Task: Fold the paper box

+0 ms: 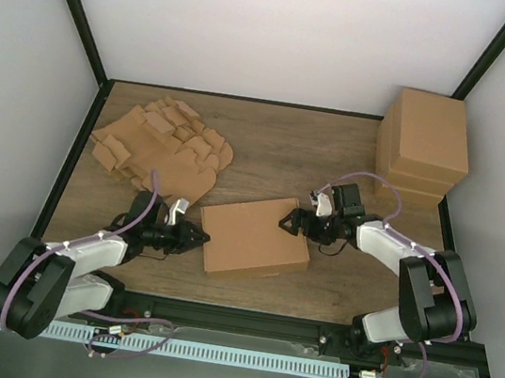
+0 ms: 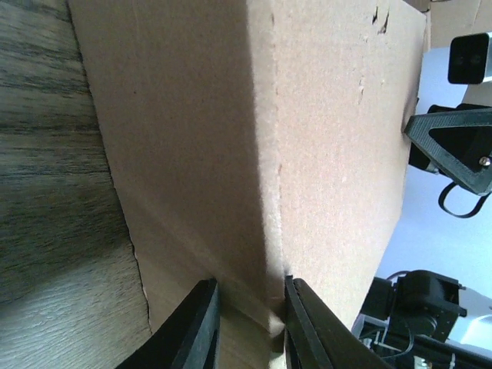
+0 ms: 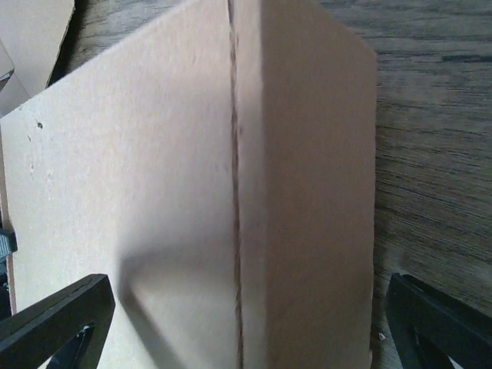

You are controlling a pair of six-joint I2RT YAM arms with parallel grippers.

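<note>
Two arms meet the paper box (image 1: 253, 239), lying mid-frame on the table (image 1: 287, 147).
Left jaws pinch the box's left edge, nearly closed on the cardboard; right jaws stand wide open, straddling its upper-right edge without gripping it.

We see the paper box (image 1: 253, 239) in plain, unprinted brown, a darker crease line down its face, on a tabletop (image 1: 278, 145) of grey-brown wood grain. The heap of cardboard blanks (image 1: 159, 147) and the stack of boxes (image 1: 424, 143) share the same tan. The left gripper (image 1: 200, 235) and right gripper (image 1: 283, 220) are black. The left arm (image 1: 81, 254) and right arm (image 1: 392, 243) mix black and white, trailed by purple cables (image 1: 149, 197). The walls (image 1: 285, 32) are white, the frame (image 1: 75, 10) black.
</note>
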